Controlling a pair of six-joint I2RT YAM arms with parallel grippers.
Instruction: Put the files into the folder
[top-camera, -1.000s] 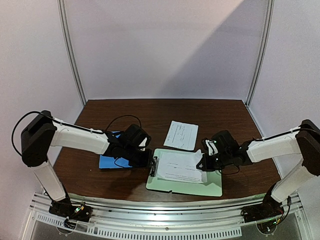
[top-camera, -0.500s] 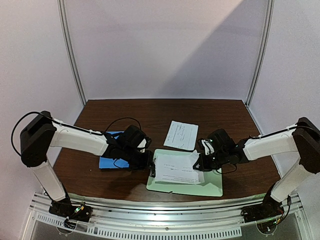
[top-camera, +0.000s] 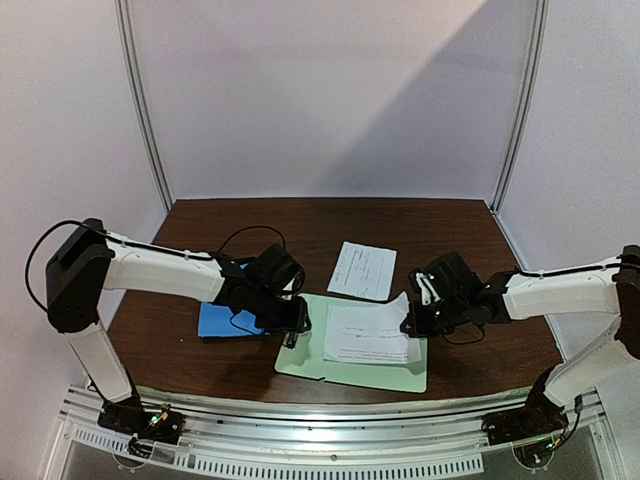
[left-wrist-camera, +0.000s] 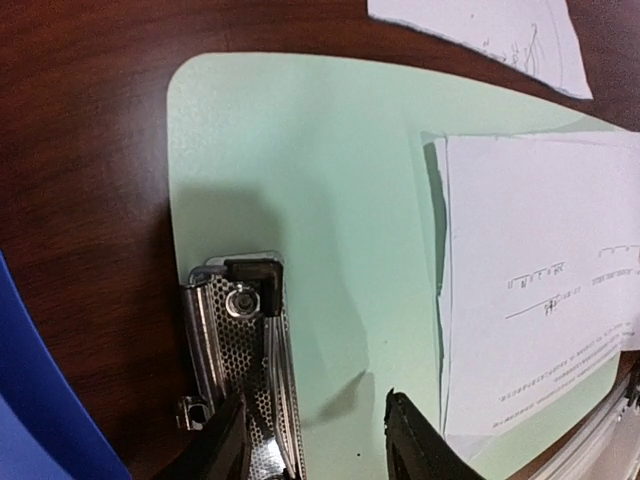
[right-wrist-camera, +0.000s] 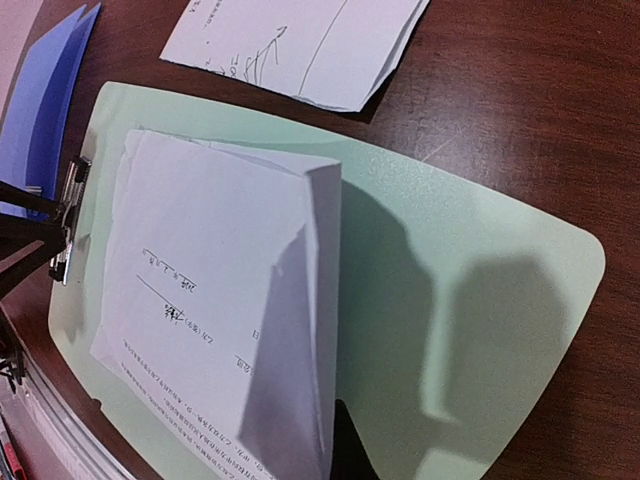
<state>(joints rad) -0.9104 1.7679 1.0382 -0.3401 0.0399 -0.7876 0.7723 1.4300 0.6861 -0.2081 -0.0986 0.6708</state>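
Note:
One white sheet (top-camera: 368, 336) lies on the pale green clipboard (top-camera: 300, 362), apart from its metal clip (left-wrist-camera: 240, 350). My right gripper (top-camera: 408, 322) is shut on that sheet's right edge, which it lifts into a fold (right-wrist-camera: 318, 300); one dark fingertip (right-wrist-camera: 345, 450) shows beneath it. The second sheet (top-camera: 362, 270) lies flat on the table behind the clipboard. The blue folder (top-camera: 222, 322) lies closed at the left, partly under my left arm. My left gripper (top-camera: 293, 328) is open, low over the clip end of the clipboard, its fingers (left-wrist-camera: 225, 450) straddling the clip's near part.
The brown table's front edge and a metal rail (top-camera: 320, 440) run just near the clipboard. White booth walls stand behind and at both sides. The folder's edge shows in the left wrist view (left-wrist-camera: 30, 400) and the right wrist view (right-wrist-camera: 50, 90).
The sheet has come out from under the clip and moved right with my right gripper. The clipboard has shifted a little left and turned. My left gripper stays at the clip.

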